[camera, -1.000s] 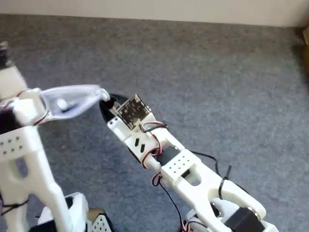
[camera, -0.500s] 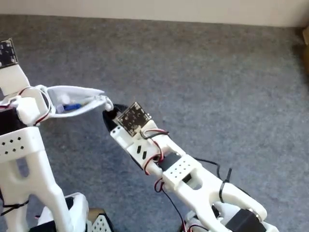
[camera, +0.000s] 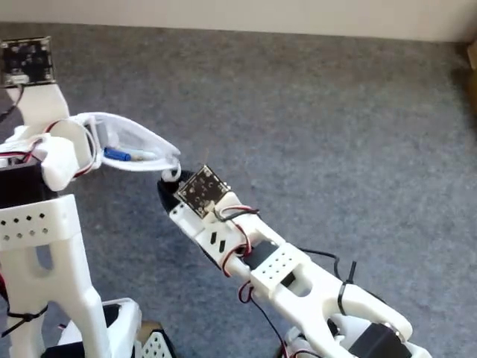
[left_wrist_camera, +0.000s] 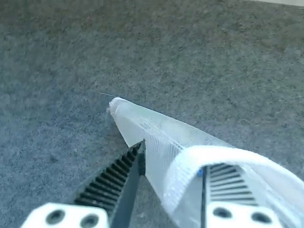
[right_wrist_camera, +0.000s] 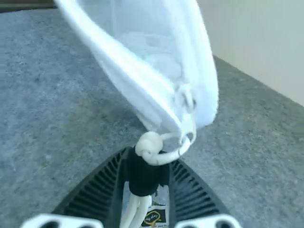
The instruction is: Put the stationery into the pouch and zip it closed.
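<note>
A white mesh pouch (camera: 134, 149) hangs above the grey carpet, held between both arms. A blue pen (camera: 123, 155) shows through its side. At the pouch's left end my left gripper (camera: 83, 145) is shut on it; the left wrist view has the pouch (left_wrist_camera: 190, 142) pinched between the black fingers (left_wrist_camera: 121, 178) of that gripper (left_wrist_camera: 173, 180). At the pouch's right tip my right gripper (camera: 170, 183) is shut on the zipper pull cord (right_wrist_camera: 148, 145). In the right wrist view the pouch (right_wrist_camera: 142, 61) rises above this gripper (right_wrist_camera: 145, 173).
Grey carpet (camera: 335, 127) spreads over the table area, with a pale wall (camera: 261, 15) along the far edge. A brown object (camera: 472, 60) sits at the far right edge. Both arm bases stand at the near edge.
The left arm has turned and swung the pouch's held end rightward, so the blue pen now shows. The right gripper has drifted slightly toward the near edge, still holding the cord.
</note>
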